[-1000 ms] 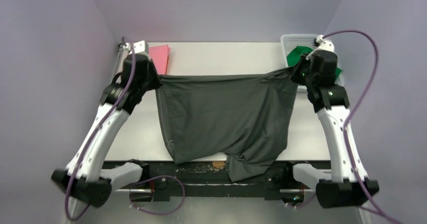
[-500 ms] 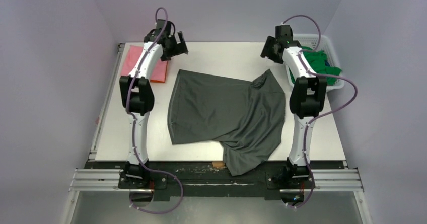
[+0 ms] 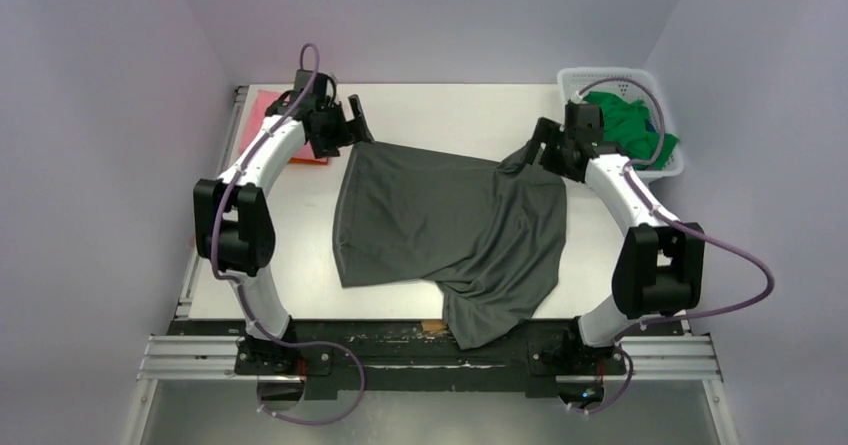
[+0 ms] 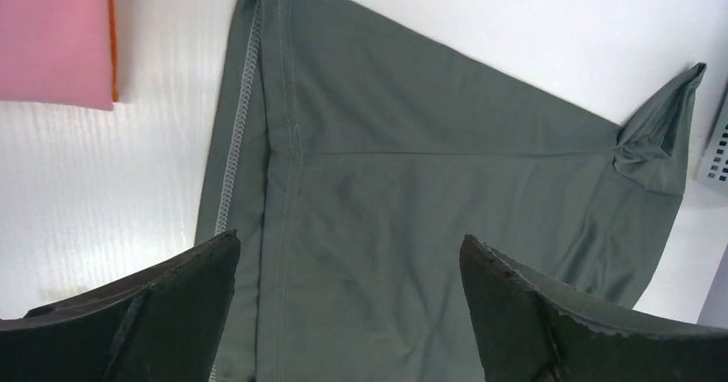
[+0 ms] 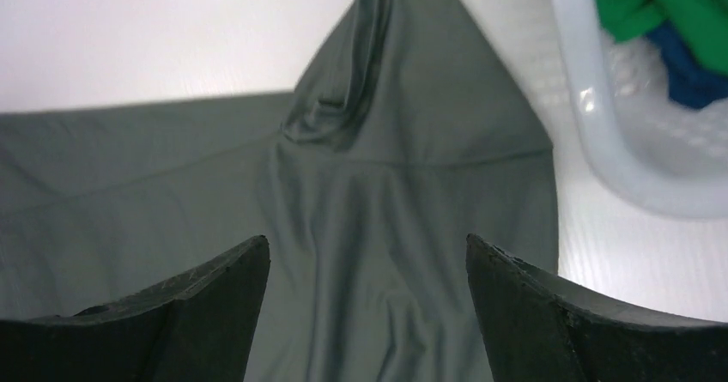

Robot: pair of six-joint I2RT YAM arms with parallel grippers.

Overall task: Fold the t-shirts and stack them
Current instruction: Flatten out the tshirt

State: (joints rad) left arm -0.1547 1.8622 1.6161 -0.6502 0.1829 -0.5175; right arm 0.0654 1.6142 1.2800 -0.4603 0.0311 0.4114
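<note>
A charcoal-grey t-shirt (image 3: 450,220) lies spread on the white table (image 3: 450,110), rumpled at its near right, where a fold hangs over the front edge. My left gripper (image 3: 356,125) hovers open over the shirt's far left corner, and the hem seam (image 4: 233,142) shows just ahead of its fingers (image 4: 348,245). My right gripper (image 3: 533,153) is open above the far right corner, where a peaked wrinkle (image 5: 343,99) stands up; nothing sits between its fingers (image 5: 367,246). A folded pink t-shirt (image 3: 256,117) with an orange edge (image 4: 111,39) beneath it lies at the far left. A green t-shirt (image 3: 632,125) fills the basket.
A white lattice basket (image 3: 610,73) stands at the far right corner of the table; something blue (image 5: 687,77) lies in it under the green cloth. Its rim (image 5: 601,142) is close to the right gripper. Lilac walls enclose the table on three sides.
Both grippers opened and let go of the charcoal shirt, which dropped from its stretched, lifted hold to lie on the table. Both arms then came down over its far corners.
</note>
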